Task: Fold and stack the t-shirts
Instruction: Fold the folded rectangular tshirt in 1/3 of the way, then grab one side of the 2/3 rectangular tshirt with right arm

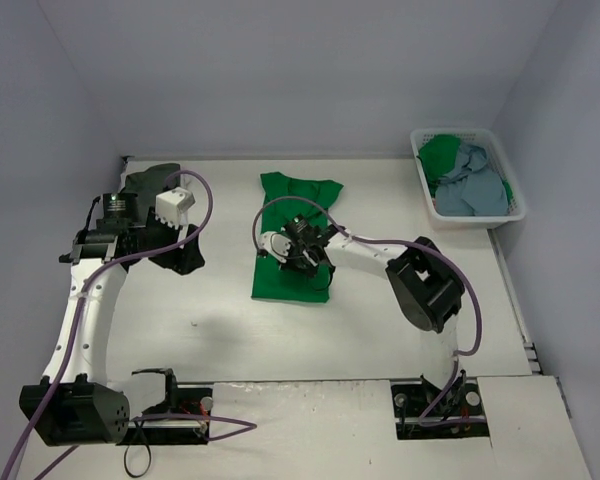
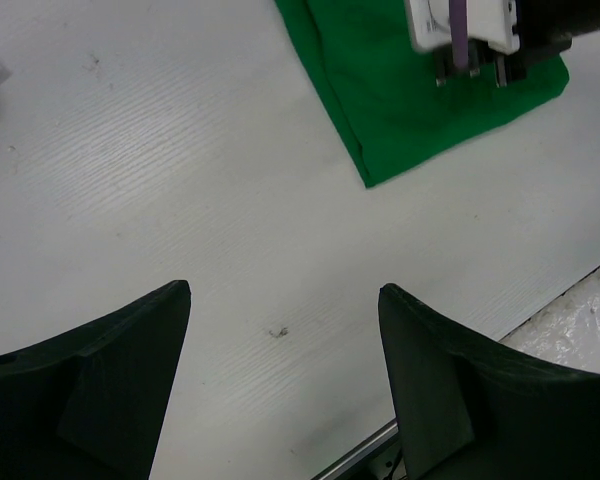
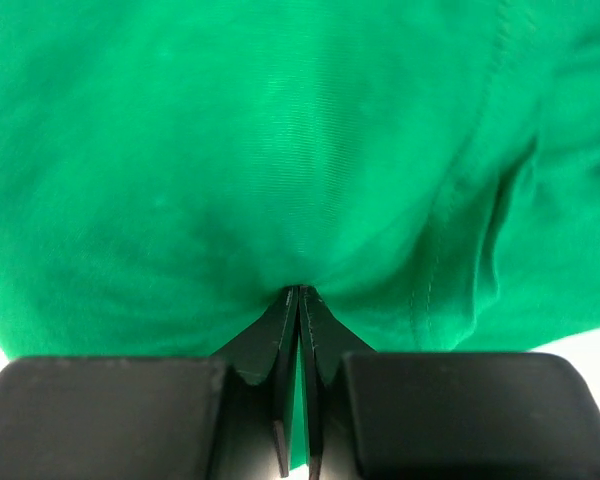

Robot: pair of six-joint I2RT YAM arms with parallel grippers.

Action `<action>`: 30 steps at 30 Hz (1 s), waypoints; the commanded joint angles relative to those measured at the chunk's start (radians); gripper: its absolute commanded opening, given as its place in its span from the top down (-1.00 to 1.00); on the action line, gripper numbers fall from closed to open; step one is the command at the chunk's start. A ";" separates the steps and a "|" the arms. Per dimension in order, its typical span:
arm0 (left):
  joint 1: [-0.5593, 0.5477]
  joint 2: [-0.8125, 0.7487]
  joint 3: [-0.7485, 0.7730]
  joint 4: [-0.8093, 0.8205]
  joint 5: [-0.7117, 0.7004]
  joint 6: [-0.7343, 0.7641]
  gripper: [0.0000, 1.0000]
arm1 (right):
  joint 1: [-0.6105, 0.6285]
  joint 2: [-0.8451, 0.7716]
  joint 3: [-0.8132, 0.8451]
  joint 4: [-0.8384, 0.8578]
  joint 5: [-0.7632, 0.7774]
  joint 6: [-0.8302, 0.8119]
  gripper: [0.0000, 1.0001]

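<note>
A bright green t-shirt lies partly folded in the middle of the table, and it fills the right wrist view. My right gripper is down on its lower half, shut on a pinch of the green cloth. A dark grey t-shirt sits crumpled at the far left. Just near of it my left gripper hangs open over bare table with nothing between its fingers. The left wrist view catches the green t-shirt's corner.
A white laundry basket stands at the back right, holding another green shirt and a light blue-grey one. The table's near edge with a metal rail runs well to the near side of the left gripper.
</note>
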 commanded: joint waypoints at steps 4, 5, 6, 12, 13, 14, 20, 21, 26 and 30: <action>0.002 -0.032 0.013 0.030 0.045 -0.007 -0.41 | 0.103 -0.082 -0.109 -0.207 -0.078 0.028 0.98; 0.002 -0.033 0.012 0.030 0.045 -0.007 -0.41 | 0.109 -0.090 -0.120 -0.213 -0.078 0.031 0.98; 0.002 -0.033 0.012 0.030 0.045 -0.007 -0.41 | 0.121 -0.107 -0.127 -0.219 -0.076 0.036 0.99; 0.002 -0.044 0.010 0.025 0.042 -0.009 -0.41 | 0.135 -0.161 -0.173 -0.221 -0.041 0.056 0.92; 0.002 -0.046 0.007 0.031 0.041 -0.009 -0.41 | 0.132 -0.165 -0.170 -0.219 -0.029 0.061 0.79; 0.002 -0.050 0.002 0.033 0.036 -0.012 -0.41 | 0.127 -0.186 -0.157 -0.207 -0.016 0.065 0.69; 0.022 -0.059 -0.007 0.037 0.030 -0.013 -0.42 | 0.110 -0.286 -0.026 -0.168 0.062 0.093 0.04; 0.023 -0.062 -0.007 0.042 0.030 -0.019 -0.42 | 0.109 -0.296 -0.008 -0.168 0.076 0.087 -0.21; 0.043 -0.062 0.001 0.046 0.028 -0.030 -0.47 | 0.104 -0.345 0.101 -0.170 0.089 0.073 -0.60; 0.057 -0.059 -0.001 0.048 0.027 -0.036 -0.48 | 0.112 -0.374 0.083 -0.193 0.051 0.077 -0.68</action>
